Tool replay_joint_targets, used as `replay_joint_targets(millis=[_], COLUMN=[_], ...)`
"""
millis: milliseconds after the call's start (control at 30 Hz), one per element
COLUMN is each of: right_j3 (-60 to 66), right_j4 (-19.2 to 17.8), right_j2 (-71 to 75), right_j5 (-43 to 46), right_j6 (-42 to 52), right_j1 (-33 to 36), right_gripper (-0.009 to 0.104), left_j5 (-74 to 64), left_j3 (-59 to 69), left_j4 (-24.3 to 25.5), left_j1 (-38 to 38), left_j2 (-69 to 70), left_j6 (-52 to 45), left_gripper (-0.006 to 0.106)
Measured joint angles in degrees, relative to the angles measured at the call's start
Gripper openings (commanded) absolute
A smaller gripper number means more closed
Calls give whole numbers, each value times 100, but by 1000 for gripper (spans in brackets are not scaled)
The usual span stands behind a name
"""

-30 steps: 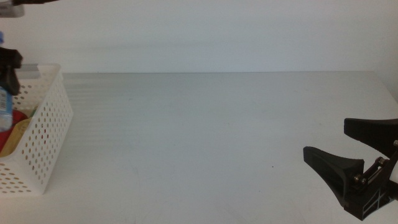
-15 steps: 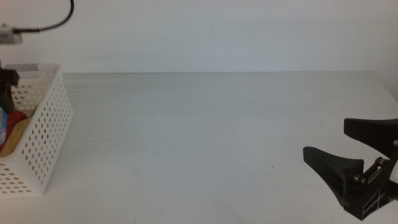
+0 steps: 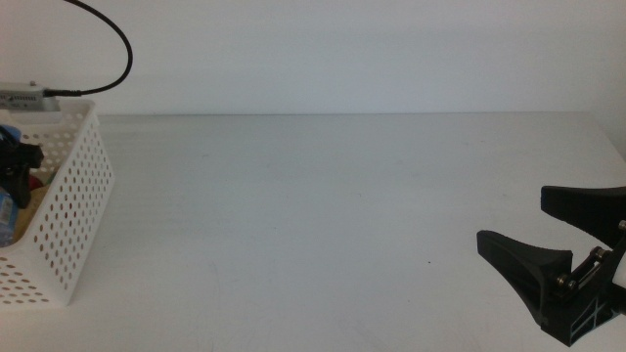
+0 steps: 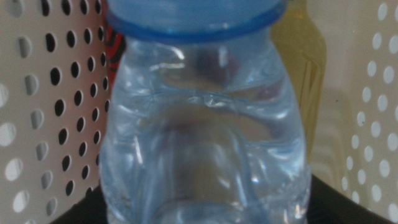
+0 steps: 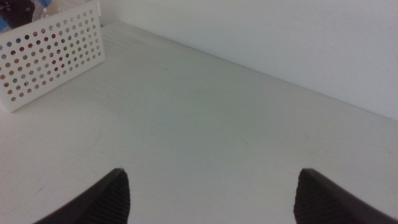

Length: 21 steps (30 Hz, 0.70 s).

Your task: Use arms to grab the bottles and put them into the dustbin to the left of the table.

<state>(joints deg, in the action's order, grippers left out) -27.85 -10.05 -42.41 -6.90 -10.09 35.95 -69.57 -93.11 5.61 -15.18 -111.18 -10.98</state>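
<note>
Matte white-grey and flat, the table (image 3: 333, 215) spreads wide under a plain pale wall, bare of any marks. At its left end stands the basket (image 3: 70, 210), a white rectangular plastic box whose walls are punched through with rows of round holes. Inside that basket is my left gripper (image 3: 20, 161), dark and partly cut off by the left edge of my view, a black cable (image 3: 108, 39) looping up above it. My left fingers pinch the water bottle (image 4: 205, 124), a small clear thing of rippled, glossy plastic with a blue ring at its neck; it sits down within the basket walls. Behind it in the basket I see the yellow bottle (image 4: 308, 68), and a bit of red (image 4: 115, 43) shows against the perforated wall, too little to name. My right gripper (image 3: 562, 264) waits high at the far end of the table from the basket, its two black forked fingers spread wide with nothing between them.
</note>
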Motion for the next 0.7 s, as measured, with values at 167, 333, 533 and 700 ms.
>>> replay_joint_targets(millis=[167, 333, 533, 700], right_j3=[0, 0, 0, 0], right_j4=[0, 0, 0, 0], right_j2=[0, 0, 0, 0], right_j5=[0, 0, 0, 0], right_j6=[0, 0, 0, 0], right_j1=[0, 0, 0, 0], right_gripper=[79, 79, 79, 79], left_j5=[0, -11, -56, -57], left_j3=[0, 0, -83, -212], left_j4=[-84, -150, -69, -139], left_j1=[0, 0, 0, 109], left_j2=[-8, -8, 84, 399], left_j6=[-272, -409, -453, -459], left_gripper=[45, 86, 90, 90])
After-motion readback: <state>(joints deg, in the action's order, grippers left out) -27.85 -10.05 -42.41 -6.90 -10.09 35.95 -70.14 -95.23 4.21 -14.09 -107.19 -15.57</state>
